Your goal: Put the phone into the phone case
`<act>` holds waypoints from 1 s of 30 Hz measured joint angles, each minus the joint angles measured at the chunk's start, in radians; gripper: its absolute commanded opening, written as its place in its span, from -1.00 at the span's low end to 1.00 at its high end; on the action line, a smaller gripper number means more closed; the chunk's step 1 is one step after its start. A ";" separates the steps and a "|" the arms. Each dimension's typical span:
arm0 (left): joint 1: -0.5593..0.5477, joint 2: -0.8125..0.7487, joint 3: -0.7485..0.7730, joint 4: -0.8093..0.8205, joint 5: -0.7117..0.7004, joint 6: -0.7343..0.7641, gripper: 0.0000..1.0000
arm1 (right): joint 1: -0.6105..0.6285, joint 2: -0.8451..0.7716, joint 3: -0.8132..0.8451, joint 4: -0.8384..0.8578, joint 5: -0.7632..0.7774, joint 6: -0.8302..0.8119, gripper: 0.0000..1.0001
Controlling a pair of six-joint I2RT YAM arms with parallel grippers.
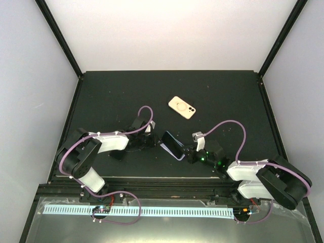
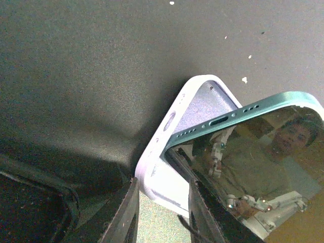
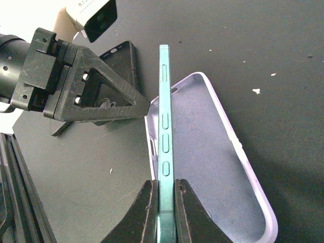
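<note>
The green phone (image 3: pixel 164 111) stands on its long edge, pinched between the pads of my right gripper (image 3: pixel 165 183), which is shut on it. Its lower edge rests inside the lavender phone case (image 3: pixel 212 152), which lies open side up on the black table. In the left wrist view the phone's dark screen (image 2: pixel 258 157) leans over the case (image 2: pixel 202 104). My left gripper (image 2: pixel 164 185) is partly open at the case's near corner, one finger on each side. From above, both grippers meet at the phone (image 1: pixel 171 140), the left gripper (image 1: pixel 153 142) on its left and the right gripper (image 1: pixel 188 152) on its right.
A beige phone-shaped item with a ring and a camera cut-out (image 1: pixel 181 107) lies farther back on the table. A black case (image 3: pixel 121 58) sits behind my left gripper's finger (image 3: pixel 101 96). Raised frame rails (image 1: pixel 71 116) border the table.
</note>
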 measured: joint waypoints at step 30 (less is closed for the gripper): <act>-0.011 -0.027 -0.142 0.203 0.085 -0.068 -0.45 | -0.018 -0.020 -0.002 -0.047 -0.118 -0.044 -0.86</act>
